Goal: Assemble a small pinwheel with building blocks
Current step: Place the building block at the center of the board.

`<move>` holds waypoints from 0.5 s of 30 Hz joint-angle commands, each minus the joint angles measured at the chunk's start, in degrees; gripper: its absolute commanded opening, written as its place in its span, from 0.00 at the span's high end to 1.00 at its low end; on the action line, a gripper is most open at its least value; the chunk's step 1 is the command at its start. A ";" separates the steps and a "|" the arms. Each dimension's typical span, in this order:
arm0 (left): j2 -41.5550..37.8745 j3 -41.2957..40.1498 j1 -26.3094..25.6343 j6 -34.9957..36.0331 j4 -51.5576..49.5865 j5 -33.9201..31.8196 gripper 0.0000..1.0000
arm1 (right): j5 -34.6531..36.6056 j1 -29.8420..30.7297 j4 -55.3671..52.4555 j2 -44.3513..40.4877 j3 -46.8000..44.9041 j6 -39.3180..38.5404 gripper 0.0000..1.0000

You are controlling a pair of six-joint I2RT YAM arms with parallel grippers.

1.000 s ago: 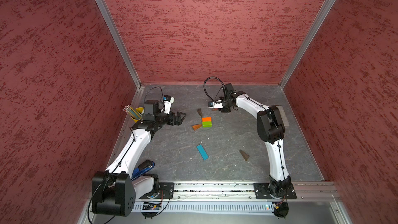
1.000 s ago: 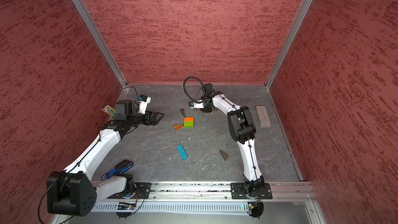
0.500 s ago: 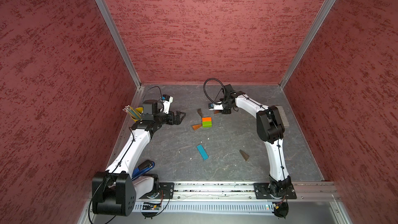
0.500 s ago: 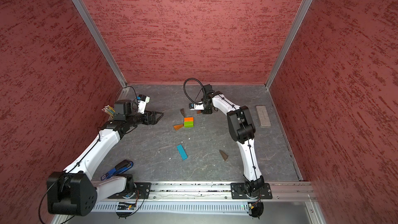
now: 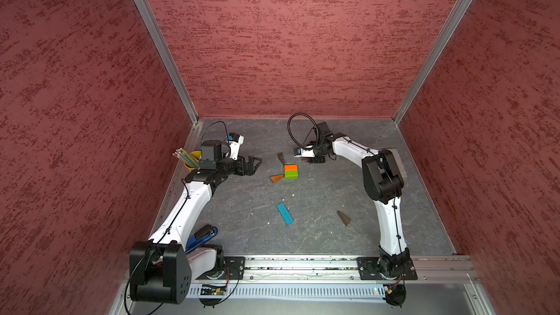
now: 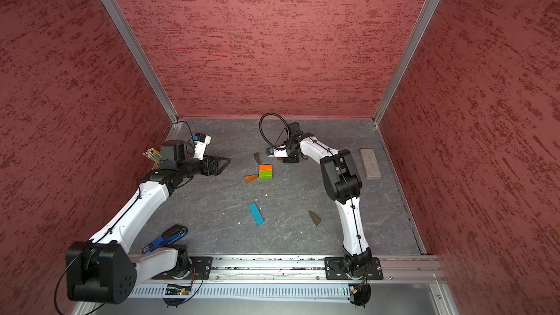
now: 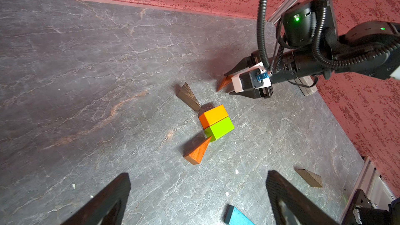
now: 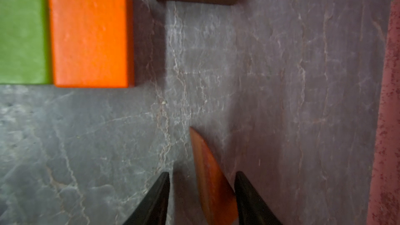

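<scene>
Orange-and-green two-block wooden hub (image 5: 291, 171) sits mid-bench (image 5: 318, 195) in both top views; pinwheel looks half built. Dark-brown triangular wooden wedge (image 5: 281, 157) and orange-brown triangular wooden wedge (image 5: 277, 178) point their tips at two hub corners. Long blue wooden bar (image 5: 285, 214) and spare dark-brown wedge (image 5: 344, 218) lie well apart from the hub, nearer the rail. Right pincer (image 5: 313, 161) is low, near the hub. Left pincer (image 5: 254, 165) hangs off to the side near yellow pencil cup (image 5: 194, 159). Grey rectangular slab (image 6: 370, 163) is beyond the right arm, out of the way.

Left wrist view: left pincer wide apart, empty. Stray orange-brown wedge (image 7: 224, 82) pokes out of right pincer, short of the hub, not touching it.

Right wrist view: jaws apart around the stray wedge, one finger (image 8: 249, 195) against it, the other clear. Risk: pulling away may drag or tip it via the touching finger. Pushing it in may shove the hub and scatter the placed wedges. Dark-brown wedge's butt end sits close, so room is tight.
</scene>
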 commanded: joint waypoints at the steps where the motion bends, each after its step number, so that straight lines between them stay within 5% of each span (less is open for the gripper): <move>1: -0.93 0.10 0.46 -0.26 1.51 0.96 0.00 | -10.85 -0.72 9.50 -8.91 -4.96 -6.45 0.48; 7: -0.79 -0.62 0.28 0.27 2.41 2.20 0.00 | -10.12 -1.96 33.76 -20.67 -20.45 20.88 0.41; 12: -0.05 -0.27 0.23 0.18 2.75 2.64 0.00 | 2.74 -2.07 46.83 -23.34 -24.78 42.57 0.31; 15: -0.07 -0.15 0.22 0.44 2.35 2.48 0.00 | 12.70 -2.69 41.42 -21.52 -20.23 55.07 0.28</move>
